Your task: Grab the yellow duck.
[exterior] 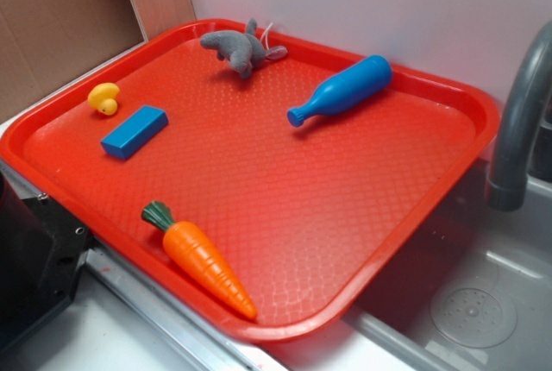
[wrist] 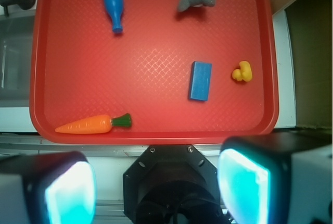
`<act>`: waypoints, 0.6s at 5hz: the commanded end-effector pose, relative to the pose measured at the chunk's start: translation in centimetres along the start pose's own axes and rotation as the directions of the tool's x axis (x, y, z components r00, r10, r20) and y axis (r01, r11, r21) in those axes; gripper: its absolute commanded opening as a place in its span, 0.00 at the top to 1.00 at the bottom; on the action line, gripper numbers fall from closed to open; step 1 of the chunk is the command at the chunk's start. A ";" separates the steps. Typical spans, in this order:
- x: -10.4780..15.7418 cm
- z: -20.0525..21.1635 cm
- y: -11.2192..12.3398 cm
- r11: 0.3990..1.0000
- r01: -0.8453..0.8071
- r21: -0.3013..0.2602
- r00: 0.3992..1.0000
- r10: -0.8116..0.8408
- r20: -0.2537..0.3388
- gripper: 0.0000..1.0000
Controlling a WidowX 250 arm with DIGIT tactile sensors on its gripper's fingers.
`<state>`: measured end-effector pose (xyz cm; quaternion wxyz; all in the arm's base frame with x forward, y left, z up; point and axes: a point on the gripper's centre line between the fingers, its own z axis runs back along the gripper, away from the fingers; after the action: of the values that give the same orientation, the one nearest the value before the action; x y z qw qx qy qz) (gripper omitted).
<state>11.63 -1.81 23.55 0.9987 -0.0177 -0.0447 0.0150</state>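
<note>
- The small rounded yellow rubber duck (exterior: 103,98) with its orange beak sits on the red textured plastic tray (exterior: 345,242), close to one short edge and nearer the corner by the brown cardboard panel (exterior: 60,17); nothing touches it.
- Your gripper (wrist: 156,182) hangs high, off the tray beyond its long edge, fingers (wrist: 67,193) spread wide and holding nothing; in the wrist view the duck (wrist: 242,72) lies ahead and to the right of centre.
- Travel over the tray toward that short edge until the duck sits midway between the pads, and only then descend.
- The rectangular blue block (exterior: 134,132) lies just beside the duck, on the side away from the tray's edge, apart from it; judged from here, keep the descending fingers out of that narrow gap or the block will get shoved.
- The raised tray rim runs close on the duck's other side, so you would do well to turn the wrist so the pads close along the edge rather than across it.
- Being round and smooth, the duck probably squirts out of a high pinch: go low, close on its widest part.
- The orange plastic carrot (exterior: 203,260) with green top, the blue plastic bottle (exterior: 341,91) and the grey plush animal (exterior: 241,47) lie well apart from your route; leave them be.
</note>
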 end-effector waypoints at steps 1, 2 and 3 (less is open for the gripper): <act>0.0 0.0 0.0 1.000 0.000 0.000 1.000 0.000 0.000 0.00; 1.2 -0.9 1.9 0.969 -0.248 -0.019 0.968 0.249 0.028 0.00; 2.5 -3.3 3.8 0.878 -0.478 -0.023 0.876 0.479 0.063 0.00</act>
<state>14.19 1.69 19.81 0.9636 -0.0327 -0.0595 0.2587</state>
